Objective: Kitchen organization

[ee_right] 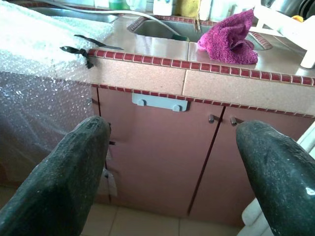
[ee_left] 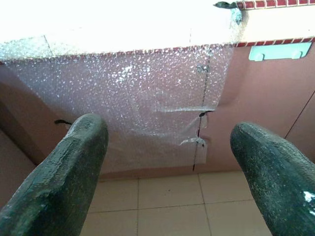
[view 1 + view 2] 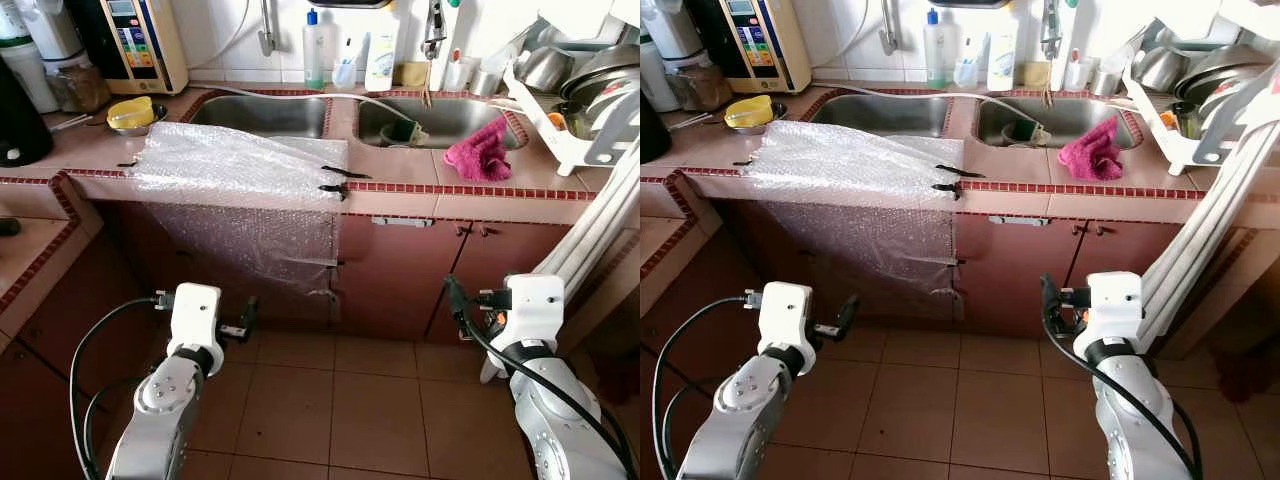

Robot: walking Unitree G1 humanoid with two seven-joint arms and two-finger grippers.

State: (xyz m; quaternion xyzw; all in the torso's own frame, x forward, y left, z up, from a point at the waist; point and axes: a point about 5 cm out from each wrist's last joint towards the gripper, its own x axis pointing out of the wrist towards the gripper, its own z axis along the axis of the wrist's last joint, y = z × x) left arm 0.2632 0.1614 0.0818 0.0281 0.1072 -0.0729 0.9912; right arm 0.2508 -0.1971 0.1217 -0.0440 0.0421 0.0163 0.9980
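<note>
- Nearest, the left claw [image 3: 243,322] and the right claw [image 3: 456,300] hang low over the tiled floor [image 3: 330,400], in front of the cupboard doors [image 1: 162,162]; both have their fingers spread apart and hold nothing.
- Just ahead of the left claw, a sheet of bubble wrap [image 3: 245,190] drapes off the table [image 3: 420,165] edge and down over the cupboard front — its lower end hangs just above and beyond that claw, not touching it.
- The upper part of the wrap lies flat on the table, beside the left sink [image 3: 262,115], with dark strips of tape at its corner.
- Up and ahead of the right claw, a pink cloth [image 3: 481,152] sits bunched on the table in front of the right sink [image 3: 440,118], well apart from the claw.
- Farther back stand bottles [image 3: 314,50] by the wall, a yellow dish [image 3: 131,112] at the left and a dish rack [image 3: 575,90] at the right.
- As I judge it, the tidying has barely begun — wrap and cloth lie loose, and neither claw has reached the table.
</note>
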